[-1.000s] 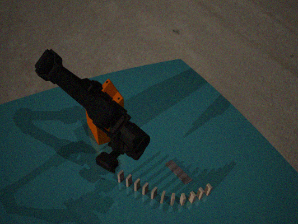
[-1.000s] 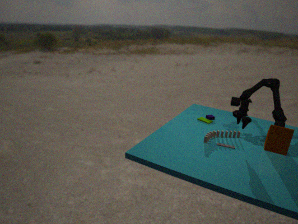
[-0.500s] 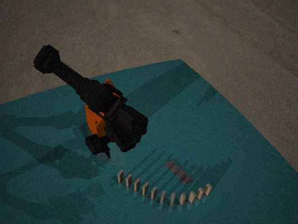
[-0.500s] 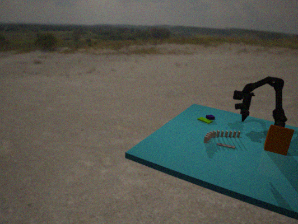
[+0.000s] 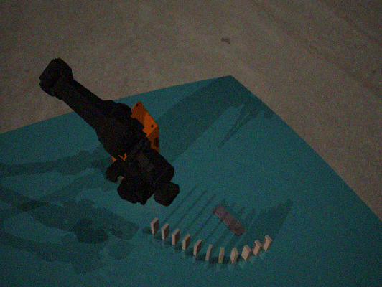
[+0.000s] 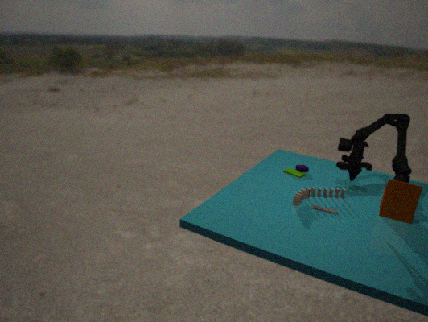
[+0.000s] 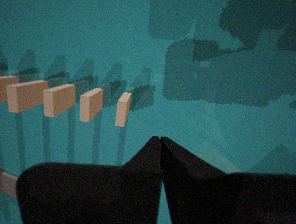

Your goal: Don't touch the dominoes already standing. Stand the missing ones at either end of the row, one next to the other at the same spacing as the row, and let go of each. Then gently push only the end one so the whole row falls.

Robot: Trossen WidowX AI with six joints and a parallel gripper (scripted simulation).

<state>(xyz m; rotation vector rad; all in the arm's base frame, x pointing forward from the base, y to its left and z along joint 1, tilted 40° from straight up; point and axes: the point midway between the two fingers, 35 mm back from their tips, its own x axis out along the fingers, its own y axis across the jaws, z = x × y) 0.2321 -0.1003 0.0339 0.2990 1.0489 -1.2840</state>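
A curved row of pale standing dominoes (image 5: 197,247) (image 6: 318,192) (image 7: 59,99) stands on the teal table (image 5: 287,161) (image 6: 261,225). Its end domino (image 5: 154,225) (image 6: 343,192) (image 7: 123,108) is the one nearest my gripper. My gripper (image 6: 354,178) (image 7: 158,142) is shut and empty, its fingertips touching. It hangs in the air above the table, a little beyond that end of the row and apart from it. In the top view the black wrist (image 5: 147,179) hides the fingertips.
A flat grey slab (image 5: 228,219) (image 6: 325,209) lies on the table beside the row. An orange box (image 5: 147,123) (image 6: 400,201) stands by the arm's base. A green flat piece (image 6: 294,172) and a purple block (image 6: 302,167) lie at the table's far edge.
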